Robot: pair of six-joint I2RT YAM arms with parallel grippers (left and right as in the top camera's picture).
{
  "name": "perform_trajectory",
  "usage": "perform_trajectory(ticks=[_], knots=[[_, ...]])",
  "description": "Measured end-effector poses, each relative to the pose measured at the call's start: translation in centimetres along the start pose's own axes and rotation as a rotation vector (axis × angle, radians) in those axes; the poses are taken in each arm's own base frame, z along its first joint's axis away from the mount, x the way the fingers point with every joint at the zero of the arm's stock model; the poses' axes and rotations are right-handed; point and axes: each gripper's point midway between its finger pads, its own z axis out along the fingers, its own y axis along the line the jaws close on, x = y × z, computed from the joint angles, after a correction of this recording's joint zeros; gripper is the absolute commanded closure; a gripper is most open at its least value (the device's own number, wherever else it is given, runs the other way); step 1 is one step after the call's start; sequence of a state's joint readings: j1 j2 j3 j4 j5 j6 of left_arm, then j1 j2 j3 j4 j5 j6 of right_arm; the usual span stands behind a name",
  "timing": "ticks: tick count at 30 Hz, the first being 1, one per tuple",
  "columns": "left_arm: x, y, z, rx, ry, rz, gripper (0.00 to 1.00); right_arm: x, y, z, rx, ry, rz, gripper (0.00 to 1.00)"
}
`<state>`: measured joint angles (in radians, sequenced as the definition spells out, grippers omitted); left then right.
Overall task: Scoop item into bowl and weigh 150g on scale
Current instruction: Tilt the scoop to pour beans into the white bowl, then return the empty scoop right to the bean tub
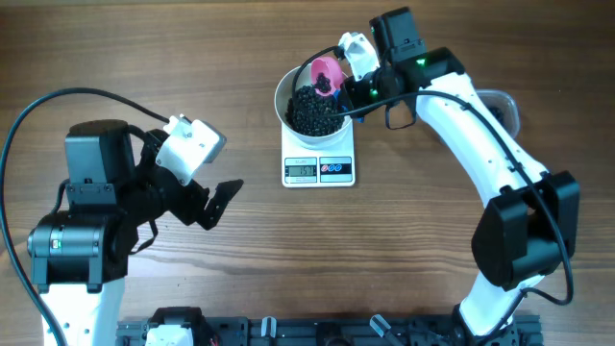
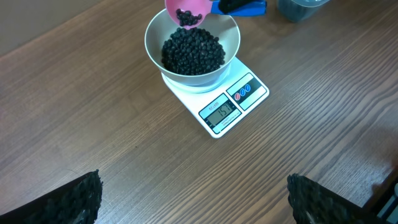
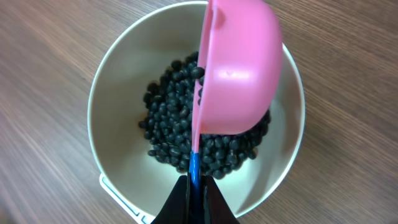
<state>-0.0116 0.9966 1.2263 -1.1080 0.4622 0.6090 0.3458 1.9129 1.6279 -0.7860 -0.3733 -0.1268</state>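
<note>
From overhead, mid-table: white bowl (image 1: pixel 282 96) of black beads (image 1: pixel 312 113) seated on the scale (image 1: pixel 319 169). Grips a pink scoop (image 1: pixel 327 69) with right gripper (image 1: pixel 350 88), tipped over the bowl's rim. Holds left gripper (image 1: pixel 213 202) spread wide, well apart to the left. From left wrist: fingertips (image 2: pixel 81 199) far apart, bowl and scale ahead. From right wrist: clamps the scoop's blue handle (image 3: pixel 194 167); beads heaped beneath.

Field note for you: white bowl (image 2: pixel 227 38) sits upright on the small white scale (image 2: pixel 230 107), covering most of its platform. Black beans (image 2: pixel 193 53) lie heaped in the bowl's bottom, below the rim. The scale's display shows digits, reading about 157.
</note>
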Motion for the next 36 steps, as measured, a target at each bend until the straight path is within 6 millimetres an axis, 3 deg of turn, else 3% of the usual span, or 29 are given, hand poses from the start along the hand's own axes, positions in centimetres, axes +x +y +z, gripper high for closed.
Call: perform_trajectory(ticks=[5,9,13,15,18,21,24,29,32,36], knots=[[0.0,0.0,0.0,0.000,0.000,0.000,0.00,-0.3,-0.5,-1.3,-0.125,-0.040,0.106,0.96],[0.0,0.0,0.0,0.000,0.000,0.000,0.00,0.3,-3.6,-3.2,-0.176,-0.064,0.224,0.96],[0.0,0.0,0.0,0.000,0.000,0.000,0.00,2.6,-6.5,-5.3,-0.181,-0.032,0.356,0.96],[0.0,0.0,0.0,0.000,0.000,0.000,0.00,3.7,-8.7,-7.6,-0.154,-0.046,0.418,0.96],[0.0,0.0,0.0,0.001,0.000,0.000,0.00,5.4,-11.4,-12.7,-0.085,-0.097,0.494,0.96],[0.0,0.0,0.0,0.000,0.000,0.000,0.00,8.2,-14.3,-18.4,0.086,-0.141,0.556,0.96],[0.0,0.0,0.0,0.000,0.000,0.000,0.00,10.6,-16.1,-21.9,0.243,-0.138,0.584,0.96],[0.0,0.0,0.0,0.000,0.000,0.000,0.00,13.5,-17.8,-22.4,0.417,-0.013,0.575,0.96],[0.0,0.0,0.0,0.001,0.000,0.000,0.00,15.5,-18.2,-20.8,0.476,0.088,0.577,0.96],[0.0,0.0,0.0,0.000,0.000,0.000,0.00,15.6,-18.4,-18.1,0.523,0.150,0.537,0.96]])
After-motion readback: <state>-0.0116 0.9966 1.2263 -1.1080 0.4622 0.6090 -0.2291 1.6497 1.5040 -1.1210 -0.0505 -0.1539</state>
